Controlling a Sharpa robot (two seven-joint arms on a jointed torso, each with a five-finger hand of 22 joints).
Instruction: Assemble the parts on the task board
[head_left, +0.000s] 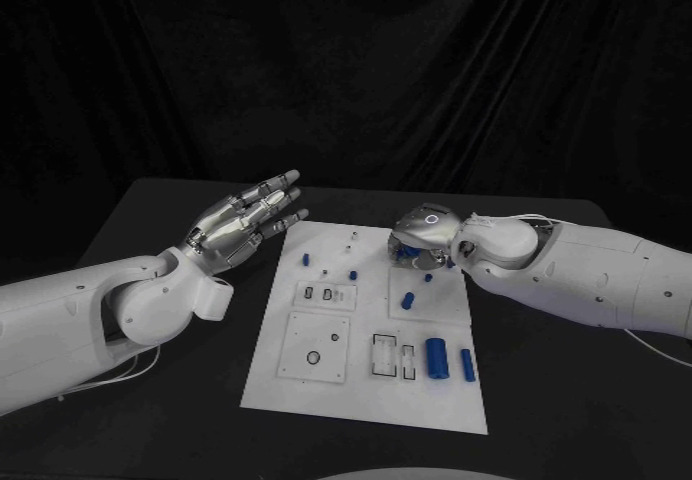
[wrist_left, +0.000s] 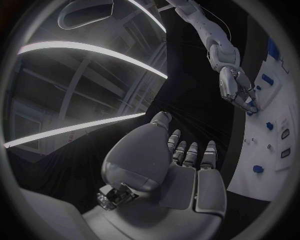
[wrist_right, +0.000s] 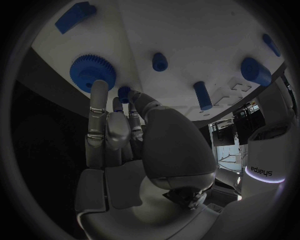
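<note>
Both hands were up: the left hand (head_left: 248, 220) hovered open left of the board (head_left: 289, 385), while the right hand (wrist_right: 115, 127) pinched a small blue part (wrist_right: 124, 93) beside the gear (wrist_right: 92, 71) at the far end. Seating that part probably came next, needing careful alignment.

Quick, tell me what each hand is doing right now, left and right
Left hand: open, fingers spread, holding nothing, raised beside the task board.
Right hand: fingertips on a small blue part next to the blue gear; whether it grips cannot be told.

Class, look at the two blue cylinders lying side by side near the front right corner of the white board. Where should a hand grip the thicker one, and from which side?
Grip the thicker cylinder across its rounded middle, coming from above: it lies flat on the task board, and the thinner cylinder lies close beside it.
</note>
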